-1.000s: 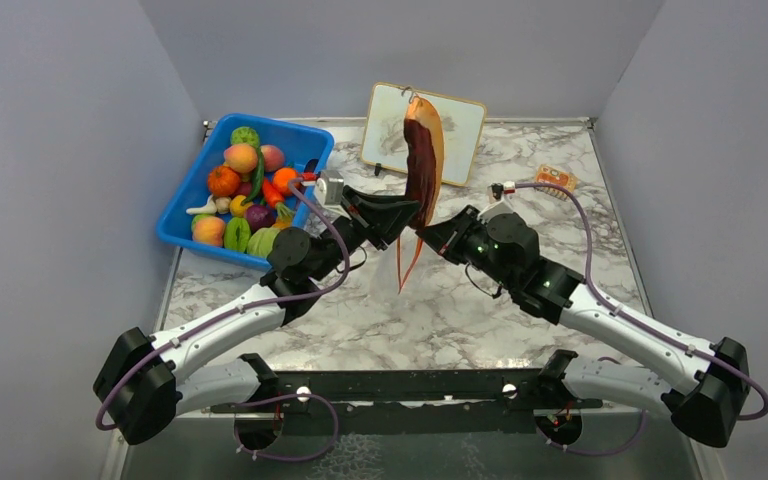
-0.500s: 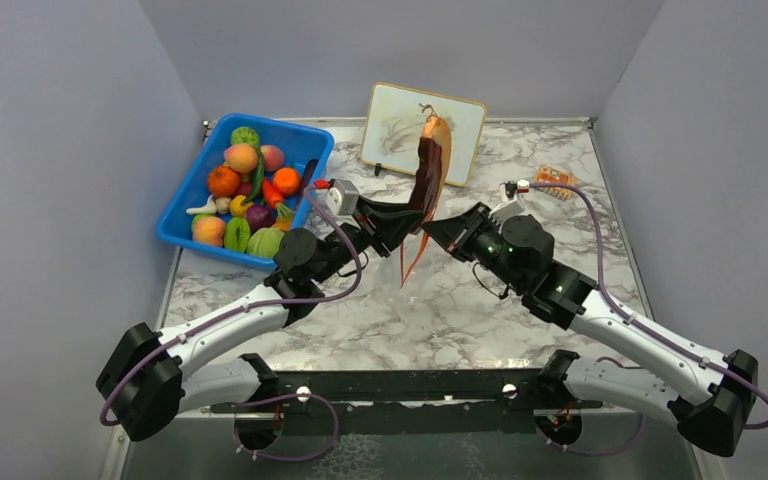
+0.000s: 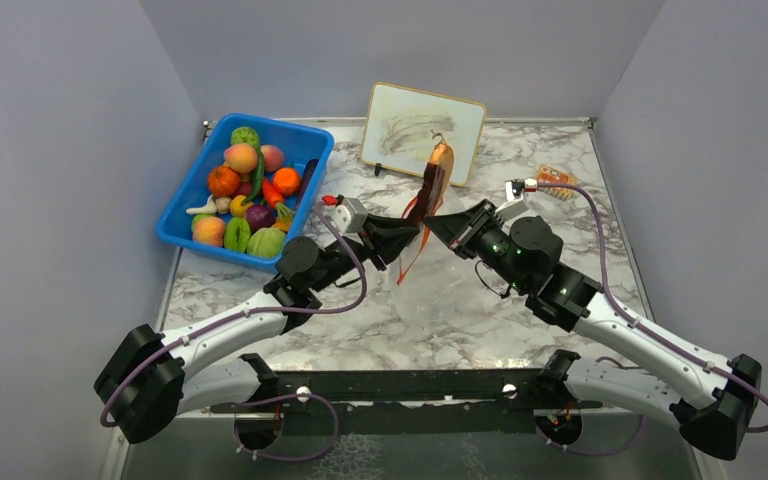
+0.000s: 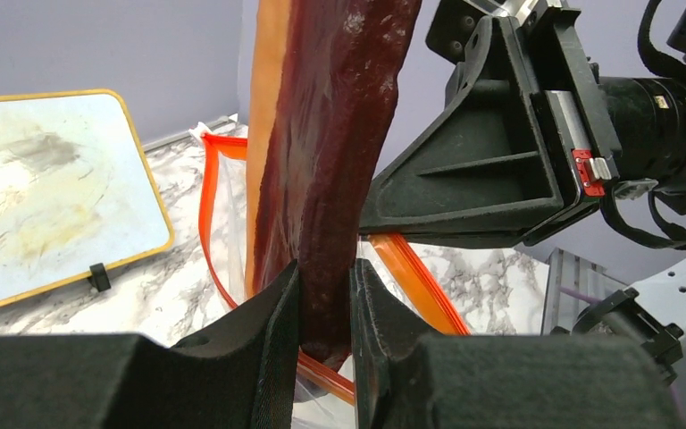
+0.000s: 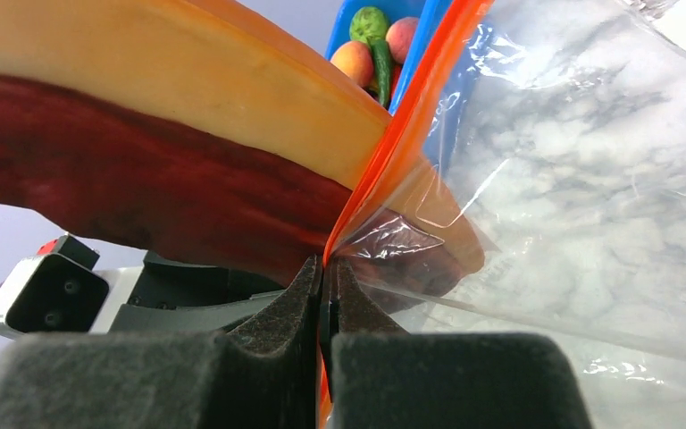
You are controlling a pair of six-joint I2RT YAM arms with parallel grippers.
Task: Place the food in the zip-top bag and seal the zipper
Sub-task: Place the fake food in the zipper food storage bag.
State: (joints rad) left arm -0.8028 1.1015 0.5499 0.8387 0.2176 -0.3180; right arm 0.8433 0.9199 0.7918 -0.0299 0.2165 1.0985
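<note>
Presently we list, leftmost: rigid blue plastic bin [image 3: 305, 142], small glossy toy fruits and vegetables [image 3: 225, 181] not yet bagged. Centre: left gripper [image 4: 325, 288] clenched on upright reddish-brown meat slice [image 4: 330, 134], its lower end, we judge, entering clear floppy zip-top bag [image 5: 572, 197]. Right: right gripper [image 5: 326, 273] pinching orange-red zipper strip [image 5: 417, 98]; mouth unsealed.

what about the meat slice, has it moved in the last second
Yes. The meat slice's top sank from near the white board's top edge to about its middle, slightly rightward.
</note>
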